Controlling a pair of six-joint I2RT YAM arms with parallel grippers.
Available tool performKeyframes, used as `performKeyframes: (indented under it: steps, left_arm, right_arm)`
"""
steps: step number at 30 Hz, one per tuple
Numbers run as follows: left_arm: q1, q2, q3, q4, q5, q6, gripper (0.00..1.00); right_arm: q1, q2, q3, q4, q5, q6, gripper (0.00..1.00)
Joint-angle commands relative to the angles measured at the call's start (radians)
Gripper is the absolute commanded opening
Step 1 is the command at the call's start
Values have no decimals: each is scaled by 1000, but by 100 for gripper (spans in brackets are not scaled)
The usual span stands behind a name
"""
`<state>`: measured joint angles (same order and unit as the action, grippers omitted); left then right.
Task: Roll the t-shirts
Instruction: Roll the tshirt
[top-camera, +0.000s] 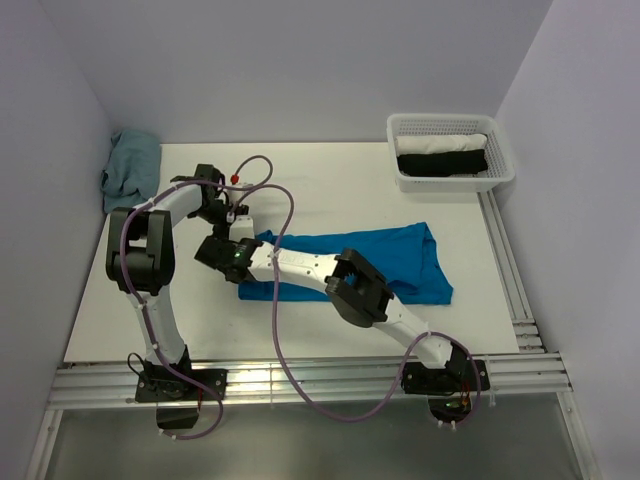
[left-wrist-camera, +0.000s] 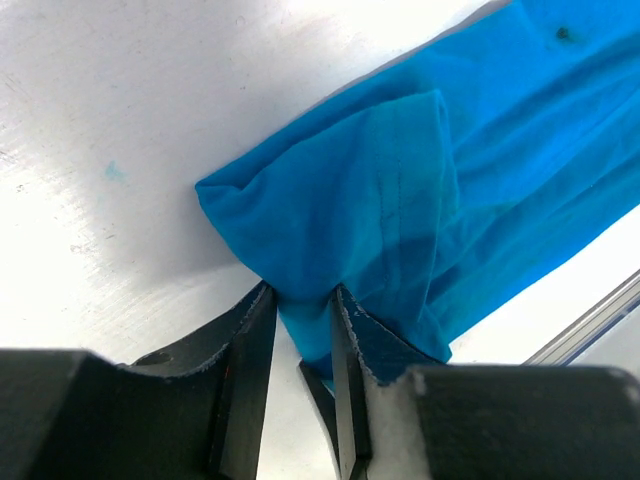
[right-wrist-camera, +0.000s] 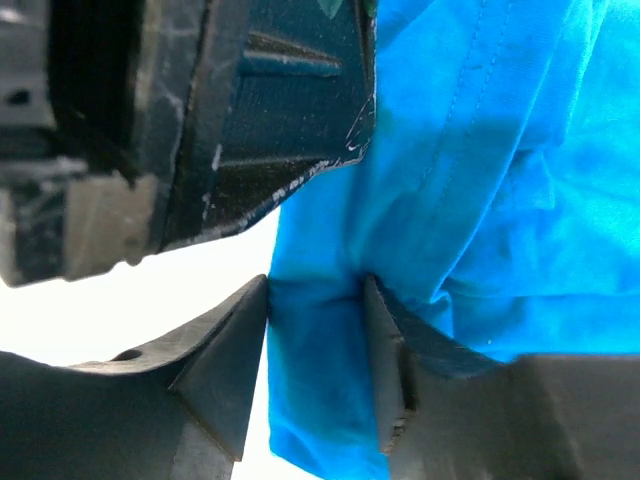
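The blue t-shirt (top-camera: 400, 255) lies as a long strip across the middle of the bench (top-camera: 330, 180); your left fingers (left-wrist-camera: 250, 370) and right fingers (right-wrist-camera: 225, 370) both pinch its left end. Turn that end over tightly toward the right, both sides level, so the roll starts straight.

The t-shirt (top-camera: 400, 255) is thin, matt cloth, softly creased, with stitched hems. The table (top-camera: 330, 180) is smooth, with a dull sheen and faint scuffs. The far-right basket (top-camera: 455, 183) is white plastic mesh.
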<state>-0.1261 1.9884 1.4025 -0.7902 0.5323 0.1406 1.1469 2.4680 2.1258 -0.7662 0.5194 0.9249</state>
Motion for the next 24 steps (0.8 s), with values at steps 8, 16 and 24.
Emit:
performKeyframes:
  steps: [8,16,24]
  left_arm:
    - [-6,-37,47,-17,11,2,38]
    - [32,-53,167,-79,153,45,61]
    - [108,-71,237,-172,281,103,64]
  right_arm:
    - [5,62,-47,-24,-105,-18,19]
    - [-55,-289,-651,731,-337,5,0]
    - [-141,-417,-1042,1290,-492,236,0]
